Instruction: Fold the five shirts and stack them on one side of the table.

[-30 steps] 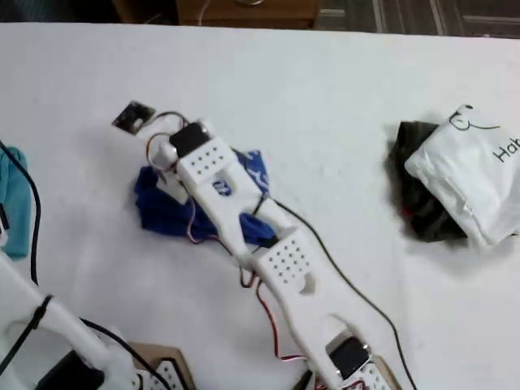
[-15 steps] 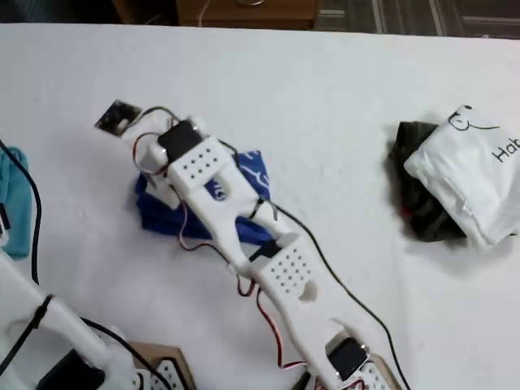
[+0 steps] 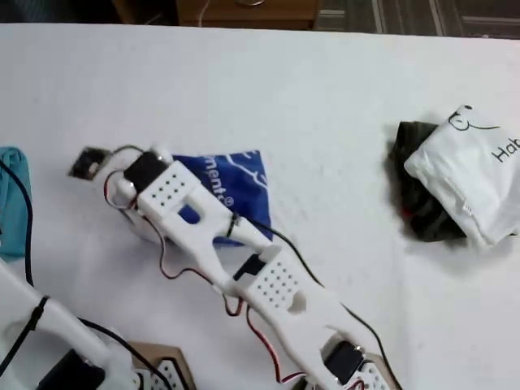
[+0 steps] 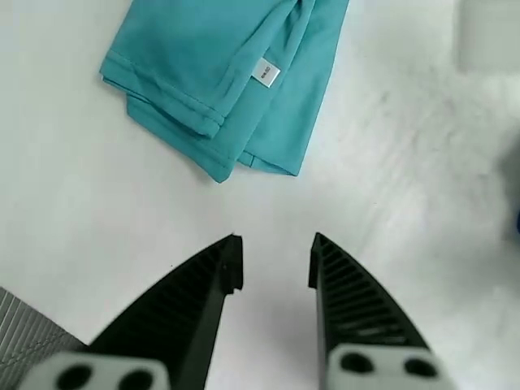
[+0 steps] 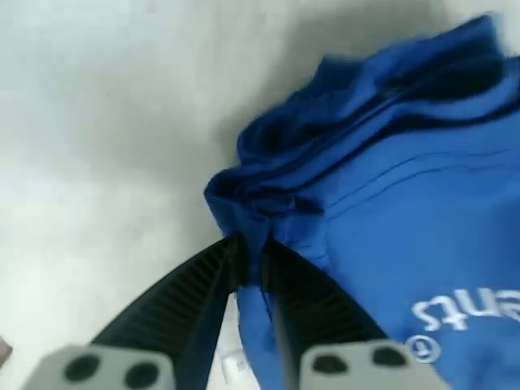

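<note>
A blue shirt (image 3: 231, 180) with white print lies left of the table's middle, partly under my right arm (image 3: 175, 199). In the right wrist view my right gripper (image 5: 250, 253) is shut on a bunched edge of the blue shirt (image 5: 390, 211). A folded teal shirt (image 4: 227, 73) lies on the white table ahead of my left gripper (image 4: 275, 260), which hangs open above bare cloth. The teal shirt (image 3: 11, 203) sits at the table's left edge. At the right, a folded white shirt (image 3: 467, 175) rests on a dark shirt (image 3: 416, 199).
The white tablecloth (image 3: 309, 97) covers the whole table. My left arm (image 3: 41, 333) and a black cable cross the near left corner. A brown base (image 3: 166, 361) sits at the near edge. Wooden furniture (image 3: 244, 10) stands beyond the far edge.
My right arm has swung left, pulling the blue shirt's edge with it. The shirt has spread flatter, and its white print now shows.
</note>
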